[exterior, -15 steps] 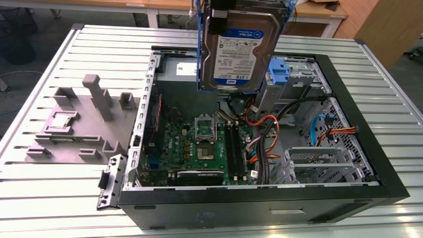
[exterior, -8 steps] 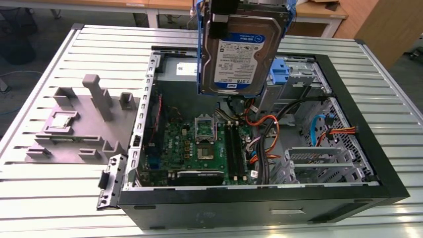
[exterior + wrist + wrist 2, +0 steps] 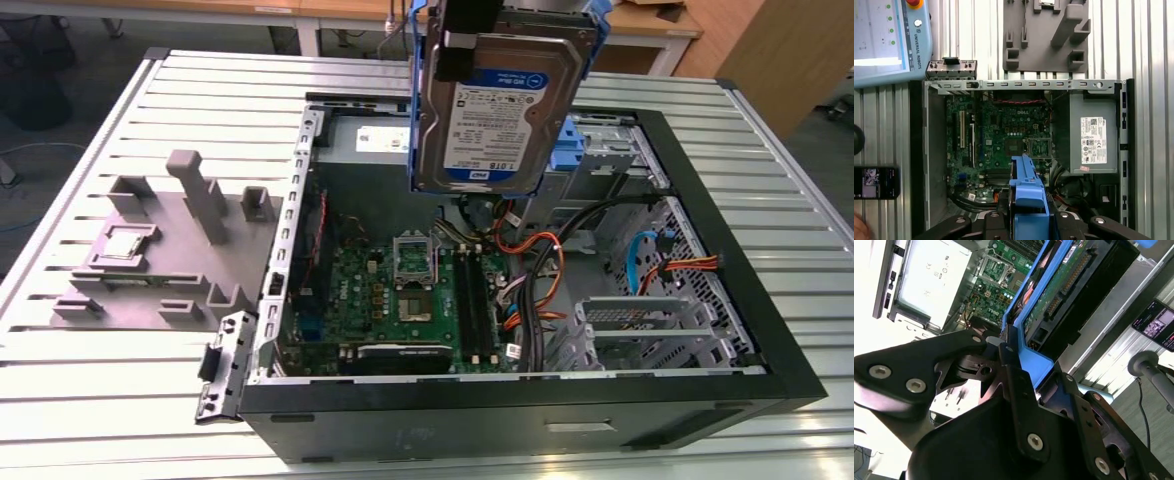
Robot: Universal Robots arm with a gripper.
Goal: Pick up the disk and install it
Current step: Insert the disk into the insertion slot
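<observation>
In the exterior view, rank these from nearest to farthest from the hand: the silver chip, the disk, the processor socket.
1. The disk, gripped in the hand, hanging above the open case.
2. The processor socket, on the green board below the disk.
3. The silver chip, on the grey tray outside the case, at the exterior view's left.

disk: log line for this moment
held: disk | jaws: shut on disk | position: raised above open computer case | installed: not yet

The disk (image 3: pixel 501 115) in my grip had dull silver metal, a glossy paper label and smooth blue plastic framing; my gripper (image 3: pixel 1004 347) looked matt black, the table (image 3: pixel 774 200) ribbed bare metal.
</observation>
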